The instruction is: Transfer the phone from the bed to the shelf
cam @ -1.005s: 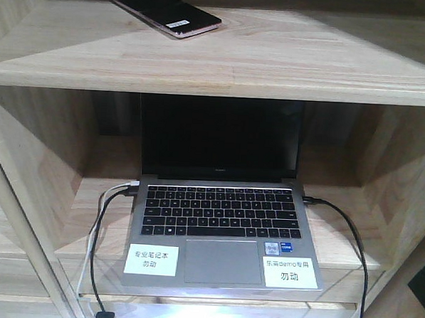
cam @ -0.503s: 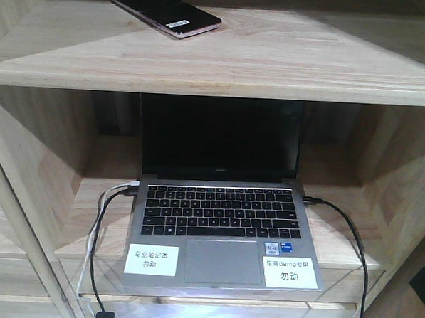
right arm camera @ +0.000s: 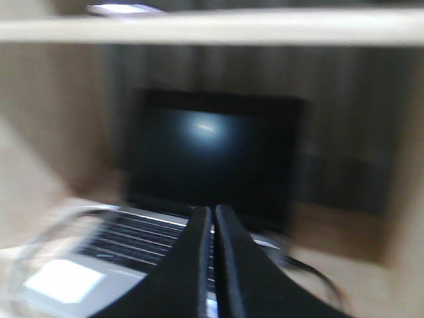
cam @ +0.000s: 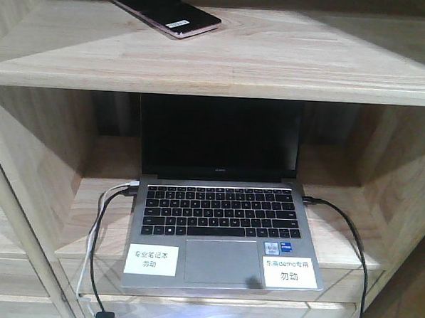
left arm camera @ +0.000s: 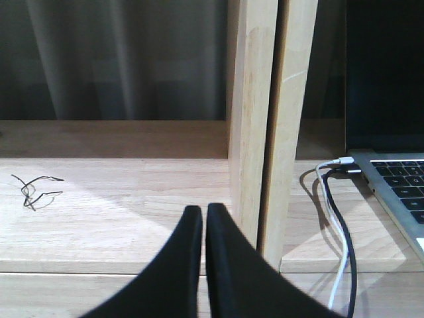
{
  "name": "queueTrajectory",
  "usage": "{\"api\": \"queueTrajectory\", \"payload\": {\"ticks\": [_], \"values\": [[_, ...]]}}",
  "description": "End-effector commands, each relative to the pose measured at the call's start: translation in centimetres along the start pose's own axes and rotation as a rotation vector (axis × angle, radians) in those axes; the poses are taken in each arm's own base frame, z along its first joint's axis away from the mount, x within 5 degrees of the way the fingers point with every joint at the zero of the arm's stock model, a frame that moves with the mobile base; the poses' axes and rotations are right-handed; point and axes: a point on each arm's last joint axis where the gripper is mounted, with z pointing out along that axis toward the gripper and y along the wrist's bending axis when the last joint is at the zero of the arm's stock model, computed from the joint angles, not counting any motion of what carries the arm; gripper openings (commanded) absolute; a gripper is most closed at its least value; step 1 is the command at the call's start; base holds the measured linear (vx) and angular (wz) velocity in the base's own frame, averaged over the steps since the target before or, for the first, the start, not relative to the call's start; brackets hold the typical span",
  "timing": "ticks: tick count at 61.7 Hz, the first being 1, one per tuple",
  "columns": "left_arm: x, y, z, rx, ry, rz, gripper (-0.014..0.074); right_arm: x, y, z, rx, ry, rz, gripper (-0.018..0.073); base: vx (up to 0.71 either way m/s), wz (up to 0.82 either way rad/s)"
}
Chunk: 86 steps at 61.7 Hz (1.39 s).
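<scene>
The phone, a glossy black slab with a pinkish edge and a white barcode sticker, lies flat on the upper board of the pale wooden shelf, toward the left. No gripper touches it. The left gripper is shut with nothing in it, low in front of an upright divider of the shelf. The right gripper is shut and empty, pointing at the laptop in a blurred view. At the top left of that view the phone is a pale sliver. The bed is out of view.
An open grey laptop with a black screen sits in the compartment below the phone, with white labels on its palm rest. Black and white cables hang from its left side and a black cable from its right. A thin wire scrap lies in the left compartment.
A dark object at the lower right edge of the front view has slipped down out of the frame. The phone and laptop have not moved.
</scene>
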Motion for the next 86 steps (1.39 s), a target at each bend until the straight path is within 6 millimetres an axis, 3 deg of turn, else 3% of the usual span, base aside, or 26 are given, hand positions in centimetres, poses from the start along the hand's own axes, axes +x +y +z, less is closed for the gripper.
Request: {"api": "queueTrajectory", "payload": {"ticks": [1, 16, 47, 86], "values": [[-0.6, 0.0, 0.0, -0.003, -0.074, -0.012, 0.0001, -1.4, -0.4, -0.2, 0.055, -0.08, -0.024, -0.0008, 0.0, 0.0], [-0.6, 0.0, 0.0, -0.003, -0.074, -0.012, 0.0001, -0.2, -1.5, 0.0, 0.245, -0.076, -0.038, -0.0008, 0.0, 0.0], [-0.6, 0.0, 0.0, -0.003, -0.074, -0.012, 0.0001, 7.9, -2.7, 1.0, 0.333, -0.096, -0.019, -0.0008, 0.0, 0.0], [-0.6, 0.0, 0.0, -0.003, -0.074, -0.012, 0.0001, 8.3, -2.7, 1.0, 0.335, -0.063, -0.038, -0.0008, 0.0, 0.0]]}}
